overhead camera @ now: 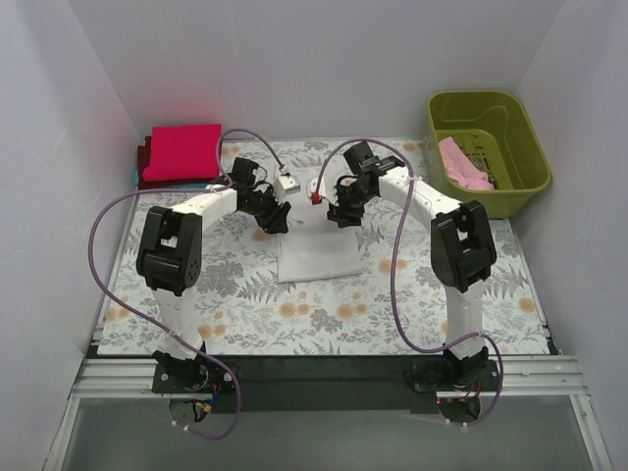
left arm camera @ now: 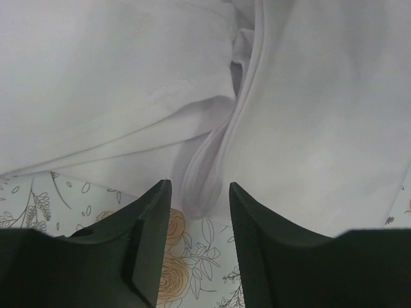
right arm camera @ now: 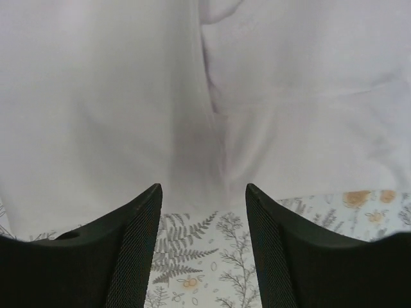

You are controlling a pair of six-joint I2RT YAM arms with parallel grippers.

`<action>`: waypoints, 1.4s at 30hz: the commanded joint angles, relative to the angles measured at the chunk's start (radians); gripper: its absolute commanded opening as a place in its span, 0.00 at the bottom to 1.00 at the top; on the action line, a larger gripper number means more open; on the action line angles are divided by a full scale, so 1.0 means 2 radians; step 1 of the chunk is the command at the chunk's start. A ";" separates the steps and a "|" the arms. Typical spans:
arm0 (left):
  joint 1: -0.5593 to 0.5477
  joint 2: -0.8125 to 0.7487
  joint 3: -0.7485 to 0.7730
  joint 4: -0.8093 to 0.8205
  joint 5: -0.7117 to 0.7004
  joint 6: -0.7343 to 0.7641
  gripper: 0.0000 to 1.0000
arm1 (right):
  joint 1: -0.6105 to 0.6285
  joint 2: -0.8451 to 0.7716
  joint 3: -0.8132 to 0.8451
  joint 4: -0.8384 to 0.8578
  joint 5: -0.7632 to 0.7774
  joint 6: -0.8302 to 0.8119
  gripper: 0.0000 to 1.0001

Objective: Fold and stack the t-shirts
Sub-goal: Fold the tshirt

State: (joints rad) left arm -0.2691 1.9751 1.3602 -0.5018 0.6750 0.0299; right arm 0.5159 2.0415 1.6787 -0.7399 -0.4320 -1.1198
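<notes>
Left pincer (left arm camera: pixel 199 186) and right pincer (right arm camera: pixel 203 187), both partly open, at edge of white t-shirt (overhead camera: pixel 314 257)

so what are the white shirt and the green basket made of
White t-shirt: soft matte cloth, probably a cotton knit. It creases, and the left wrist view shows a hemmed edge. Green basket: likely moulded plastic, slightly glossy, with a rigid rim and slotted walls.
</notes>
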 commanded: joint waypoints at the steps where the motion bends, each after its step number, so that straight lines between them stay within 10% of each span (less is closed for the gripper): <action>1: 0.008 -0.026 0.026 0.023 -0.017 -0.036 0.41 | -0.014 -0.021 0.049 0.000 0.000 0.034 0.62; 11: 0.003 -0.185 -0.130 0.016 0.054 -0.053 0.38 | -0.006 -0.181 -0.155 -0.004 -0.033 0.036 0.33; 33: -0.102 -0.213 -0.300 0.113 -0.038 -0.019 0.41 | 0.063 -0.164 -0.348 0.167 0.033 0.037 0.33; 39: -0.106 -0.202 -0.312 0.113 -0.046 0.001 0.33 | 0.066 -0.165 -0.371 0.182 0.051 0.034 0.29; 42: -0.108 -0.200 -0.310 0.102 -0.056 0.005 0.13 | 0.066 -0.166 -0.367 0.187 0.064 0.044 0.06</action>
State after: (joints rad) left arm -0.4759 1.5715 0.7570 -0.2783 0.5919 0.0040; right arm 0.6422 1.6947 0.9699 -0.3721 -0.3611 -1.0389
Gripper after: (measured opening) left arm 0.177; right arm 0.122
